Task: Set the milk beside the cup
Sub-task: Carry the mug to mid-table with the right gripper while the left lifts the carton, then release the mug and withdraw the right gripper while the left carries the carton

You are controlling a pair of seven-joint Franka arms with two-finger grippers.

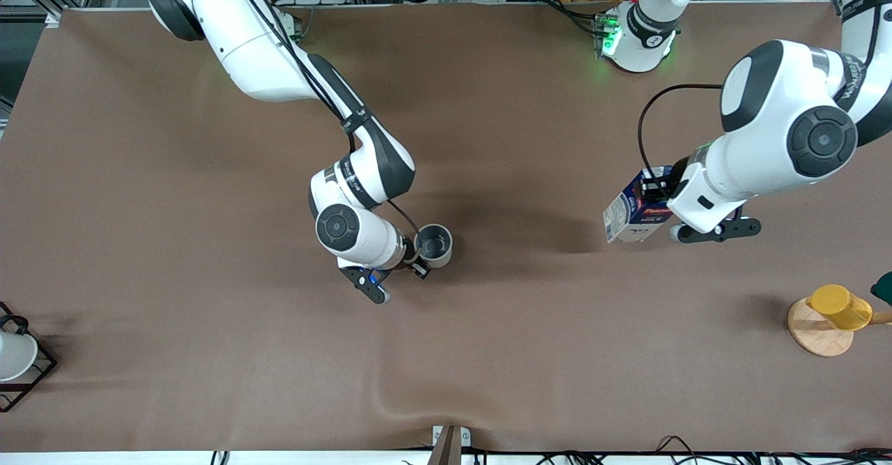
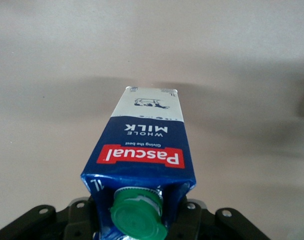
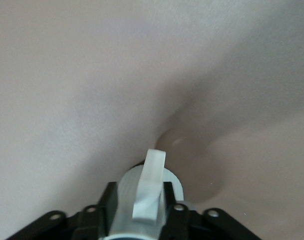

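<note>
The milk (image 1: 635, 212) is a dark-blue and white carton with a red label, tilted and held above the brown table toward the left arm's end. My left gripper (image 1: 656, 189) is shut on its top. In the left wrist view the milk (image 2: 147, 140) shows its green cap between the fingers of the left gripper (image 2: 139, 216). The cup (image 1: 435, 244), a beige mug with a grey inside, is near the table's middle. My right gripper (image 1: 419, 264) is opening around it at the handle side. The right wrist view shows the cup's handle (image 3: 151, 185) in the right gripper (image 3: 142, 206).
A yellow cup (image 1: 838, 307) lies on a round wooden stand (image 1: 814, 334) at the left arm's end. A white cup sits in a black wire rack (image 1: 31, 374) at the right arm's end. The brown cloth has a raised wrinkle (image 1: 418, 397) near the front edge.
</note>
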